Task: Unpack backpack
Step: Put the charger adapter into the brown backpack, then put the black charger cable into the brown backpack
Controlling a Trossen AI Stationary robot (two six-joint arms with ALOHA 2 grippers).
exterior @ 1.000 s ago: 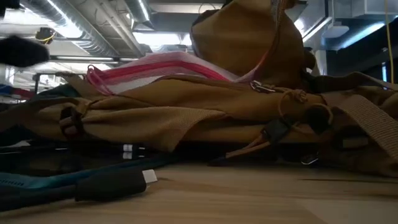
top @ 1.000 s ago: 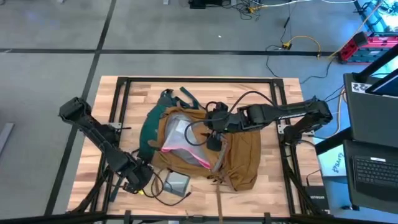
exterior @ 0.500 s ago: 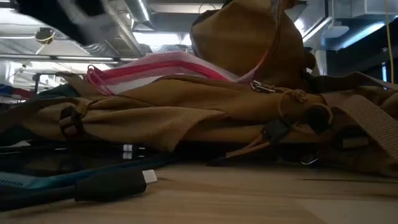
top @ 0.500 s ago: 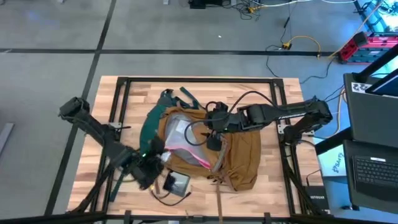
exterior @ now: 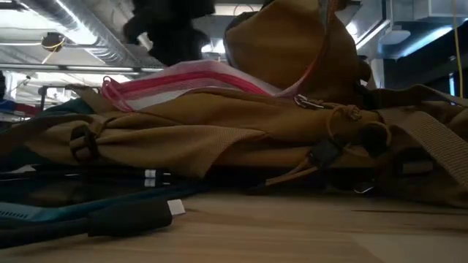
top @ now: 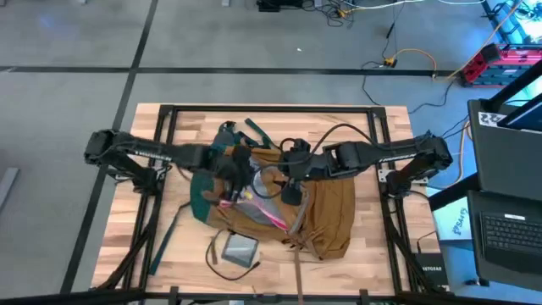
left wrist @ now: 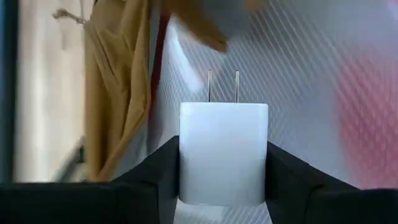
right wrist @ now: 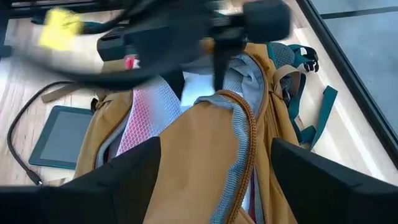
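Two dark jointed arms showing over the table

The left arm is wearing matte black casing with pale lettering along its long link; the right arm is showing the same black tubes and rounded joints, a black cable looping off it. The left gripper's fingers are showing as flat black wedges.

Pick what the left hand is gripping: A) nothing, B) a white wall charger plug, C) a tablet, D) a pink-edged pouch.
B: in the left wrist view the left hand clamps a white charger block, its two prongs sticking out.
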